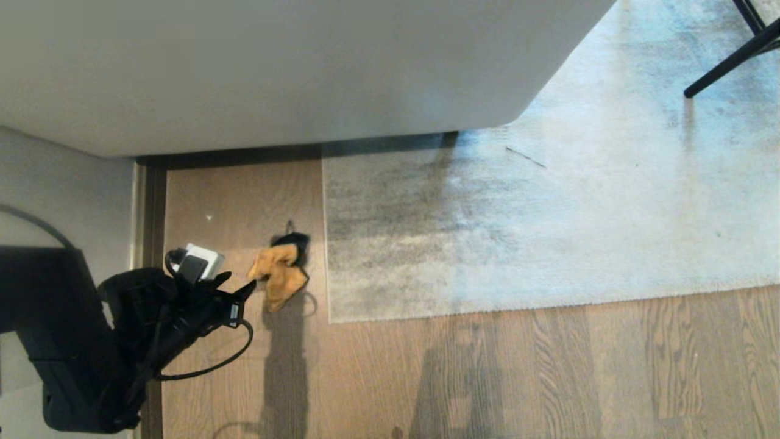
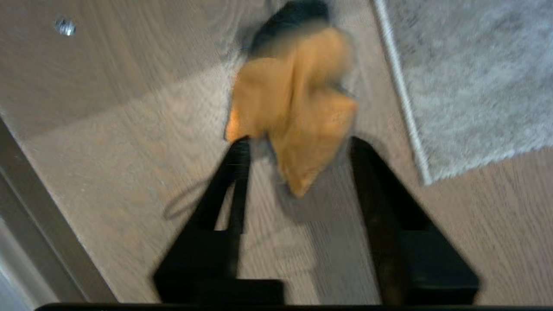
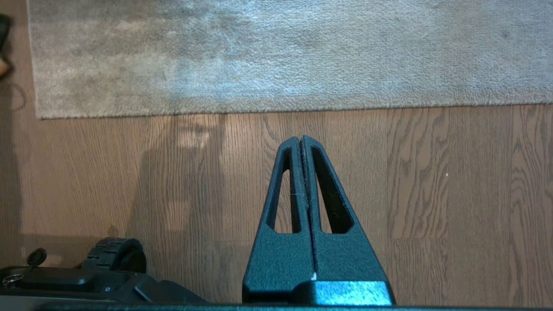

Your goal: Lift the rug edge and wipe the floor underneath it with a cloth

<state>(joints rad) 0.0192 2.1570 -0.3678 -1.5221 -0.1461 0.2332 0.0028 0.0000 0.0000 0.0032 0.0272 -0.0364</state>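
Cloth: the small crumpled rag [image 1: 279, 272], mustard-tan face up with a dark grey fold at its far end, is lying on the light brown wood-plank floor [image 1: 487, 372], just left of the rug's left border and near its near-left corner.
Rug edge: the straight border and square corner [image 1: 329, 308] of the thin, mottled light grey rug are lying flat, not yet lifted.
Left gripper: the left gripper [image 2: 298, 144] is hovering at the cloth's near end, fingers [image 2: 237, 155] spread on either side of it, holding nothing.
Right gripper: the right gripper [image 3: 301, 140] is sitting pressed shut and empty over bare floor, near the rug's near border.
Risk: the gripper may close on only a loose fold, so the cloth could slip out; or push it under the rug border.
Containers: none showing.
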